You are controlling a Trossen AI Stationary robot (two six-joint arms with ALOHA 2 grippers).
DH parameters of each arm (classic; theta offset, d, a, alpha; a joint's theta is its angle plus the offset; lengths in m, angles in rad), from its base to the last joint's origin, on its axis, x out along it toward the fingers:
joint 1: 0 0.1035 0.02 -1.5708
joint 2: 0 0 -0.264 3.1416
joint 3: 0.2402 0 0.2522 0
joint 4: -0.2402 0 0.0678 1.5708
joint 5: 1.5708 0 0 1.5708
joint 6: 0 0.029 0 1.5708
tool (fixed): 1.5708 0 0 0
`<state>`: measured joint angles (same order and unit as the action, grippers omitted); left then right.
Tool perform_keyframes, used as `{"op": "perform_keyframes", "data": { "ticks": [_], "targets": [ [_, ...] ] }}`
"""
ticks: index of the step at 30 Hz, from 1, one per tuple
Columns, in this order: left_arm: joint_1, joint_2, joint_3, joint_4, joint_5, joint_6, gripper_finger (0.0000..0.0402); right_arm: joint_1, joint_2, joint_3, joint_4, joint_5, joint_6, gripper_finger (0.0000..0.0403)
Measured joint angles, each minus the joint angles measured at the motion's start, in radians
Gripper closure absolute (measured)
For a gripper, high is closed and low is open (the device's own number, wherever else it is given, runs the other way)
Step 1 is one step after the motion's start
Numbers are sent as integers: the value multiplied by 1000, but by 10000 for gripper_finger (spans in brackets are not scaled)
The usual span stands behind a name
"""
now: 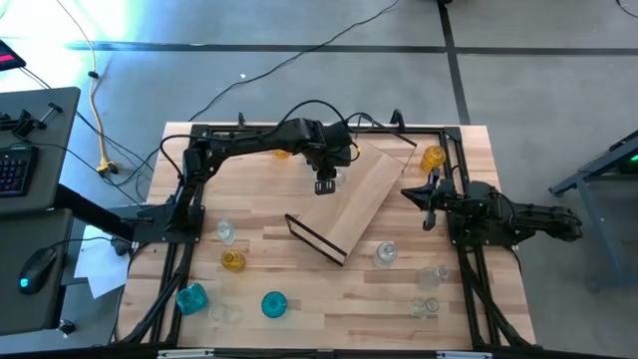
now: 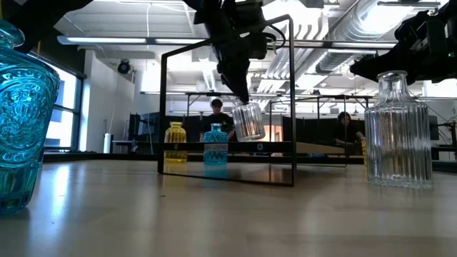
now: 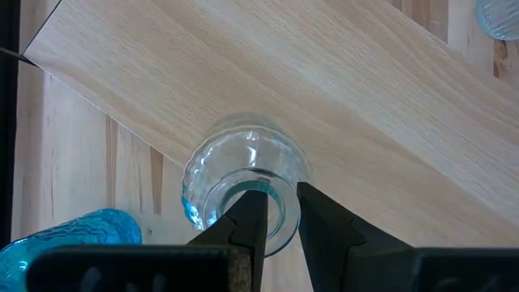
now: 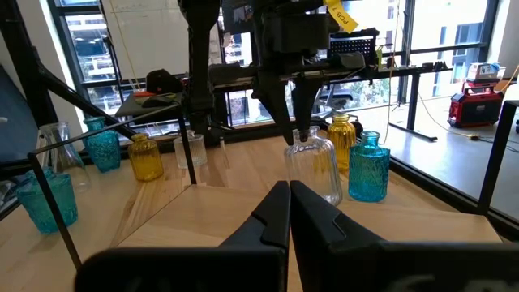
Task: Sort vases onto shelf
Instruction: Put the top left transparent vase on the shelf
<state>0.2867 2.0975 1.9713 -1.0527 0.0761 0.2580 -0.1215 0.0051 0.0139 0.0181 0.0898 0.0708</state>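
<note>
Shelf point(image 1: 357, 194): pale matt wood-grain board with thin black metal wire frames; beside it, glossy ribbed clear glass vase point(image 3: 243, 174); beneath, light planked wood table point(image 1: 329, 299).

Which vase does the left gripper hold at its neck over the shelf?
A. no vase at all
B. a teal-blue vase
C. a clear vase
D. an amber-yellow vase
C: the left gripper pinches the neck of a clear vase, colourless glass, above the light-wood shelf; the low view shows the same clear vase hanging under the fingers.
</note>
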Motion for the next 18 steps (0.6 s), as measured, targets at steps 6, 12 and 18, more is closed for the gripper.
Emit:
{"op": "perform_keyframes", "data": {
  "ticks": [6, 12, 18],
  "targets": [
    [0, 0, 0, -1, 0, 7, 345, 0, 0, 0, 0, 0, 0, 402],
    [0, 0, 0, -1, 0, 7, 345, 0, 0, 0, 0, 0, 0, 402],
    [0, 0, 0, -1, 7, 7, 345, 0, 0, 0, 0, 0, 0, 402]
  ]
}}
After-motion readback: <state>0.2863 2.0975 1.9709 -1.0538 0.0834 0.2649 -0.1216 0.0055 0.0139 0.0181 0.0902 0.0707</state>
